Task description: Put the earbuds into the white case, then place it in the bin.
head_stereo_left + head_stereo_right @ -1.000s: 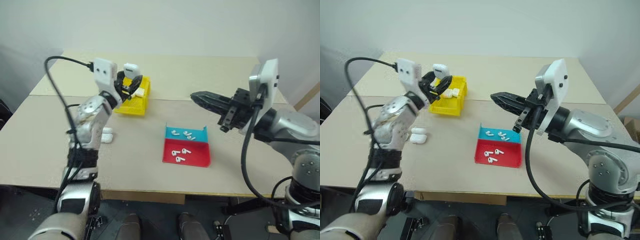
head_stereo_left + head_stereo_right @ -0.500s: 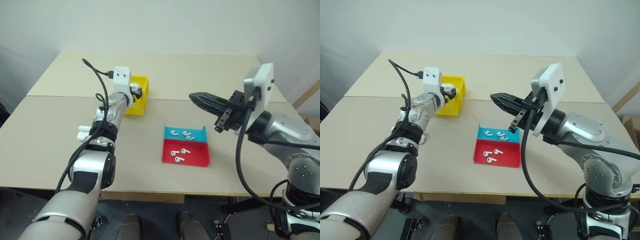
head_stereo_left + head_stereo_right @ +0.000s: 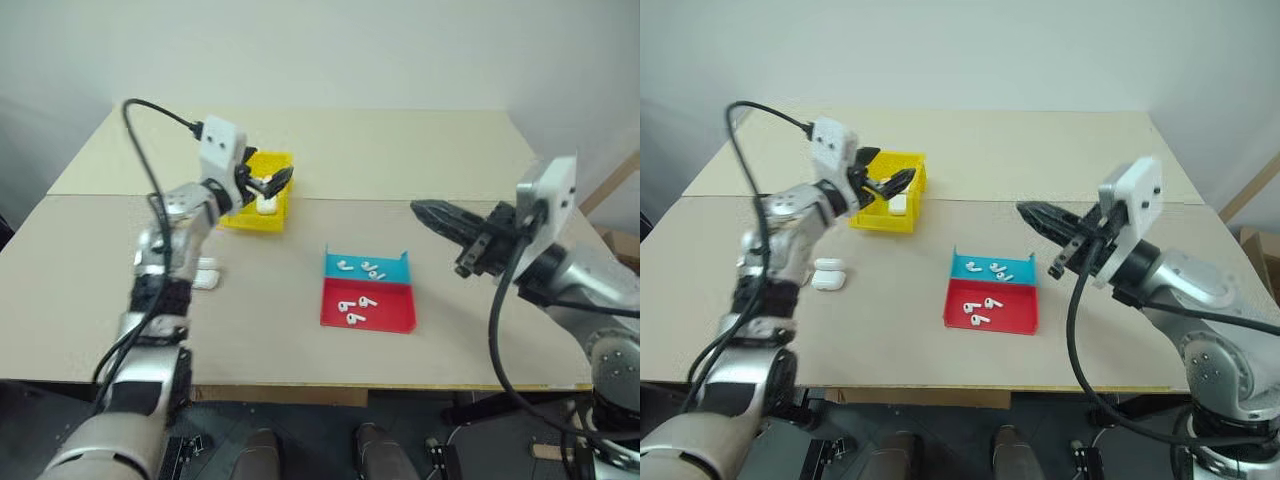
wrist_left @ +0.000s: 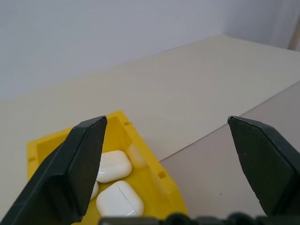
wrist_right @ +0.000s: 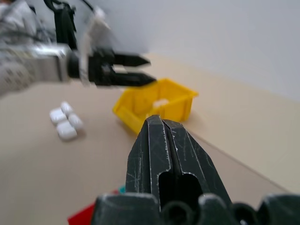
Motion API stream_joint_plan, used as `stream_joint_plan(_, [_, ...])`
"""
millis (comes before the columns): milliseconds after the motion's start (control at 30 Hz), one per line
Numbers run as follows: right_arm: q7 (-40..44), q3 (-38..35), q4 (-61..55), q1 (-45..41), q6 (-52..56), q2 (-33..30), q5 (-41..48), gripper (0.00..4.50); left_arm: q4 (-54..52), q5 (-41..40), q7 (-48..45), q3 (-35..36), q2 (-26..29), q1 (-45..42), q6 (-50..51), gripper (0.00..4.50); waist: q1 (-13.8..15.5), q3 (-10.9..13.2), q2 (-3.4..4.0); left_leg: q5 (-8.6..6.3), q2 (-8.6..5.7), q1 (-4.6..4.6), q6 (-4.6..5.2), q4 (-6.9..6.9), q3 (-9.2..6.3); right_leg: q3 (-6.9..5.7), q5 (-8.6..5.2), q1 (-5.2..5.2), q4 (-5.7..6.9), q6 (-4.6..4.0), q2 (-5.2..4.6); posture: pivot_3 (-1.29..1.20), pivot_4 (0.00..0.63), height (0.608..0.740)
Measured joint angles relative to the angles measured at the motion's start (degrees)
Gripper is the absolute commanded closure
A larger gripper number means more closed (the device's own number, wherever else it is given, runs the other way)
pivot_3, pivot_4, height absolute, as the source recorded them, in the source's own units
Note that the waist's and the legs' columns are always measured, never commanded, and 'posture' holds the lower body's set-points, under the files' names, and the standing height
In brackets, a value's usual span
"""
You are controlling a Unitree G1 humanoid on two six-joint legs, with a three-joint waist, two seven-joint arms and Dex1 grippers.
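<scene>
Upper left of the frame, the left end effector (image 3: pixel 892 184) hangs spread apart over the yellow bin (image 3: pixel 876 214), which holds white cases (image 4: pixel 119 201). The right end effector (image 3: pixel 1032 212), right of centre, is pressed together and empty.

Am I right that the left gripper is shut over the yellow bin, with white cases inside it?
Not quite: the left gripper is open, its fingers spread wide over the yellow bin, as the left wrist view shows. White cases do lie inside.

Shut white case (image 4: pixel 119 202) lies in yellow bin (image 4: pixel 154 185); earbuds (image 3: pixel 983 300) loose in tray.
</scene>
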Motion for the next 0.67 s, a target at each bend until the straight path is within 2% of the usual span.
stream_joint_plan(200, [9.62,0.07,2.53,5.97,-2.98,-3.88,-1.48,4.50,-17.41,-9.58,-14.79,1.01,9.95,10.74,4.76,0.02,-0.17,0.00,0.00,0.01,0.02,0.14,-0.01,0.02,0.01,-0.01,-0.01,0.13,0.02,0.02,0.01,0.00,0.150,0.740])
stream_joint_plan(433, [18.90,-0.80,6.28,7.19,-4.43,-7.08,-1.04,4.50,-30.05,-21.98,-30.52,8.30,22.35,25.47,8.28,0.02,-0.55,0.00,0.00,0.00,0.11,0.16,0.00,-0.01,0.07,0.00,-0.06,0.06,0.02,-0.03,0.07,0.00,0.150,0.740])
stream_joint_plan(667, [21.80,-0.29,6.66,6.44,-4.84,-8.01,-1.43,4.50,-36.50,-30.24,-33.28,14.42,25.75,32.30,11.94,0.02,0.04,-0.01,-0.03,0.00,0.11,0.17,-0.01,0.04,0.07,-0.02,-0.22,0.13,-0.01,0.23,0.05,0.00,0.150,0.740])
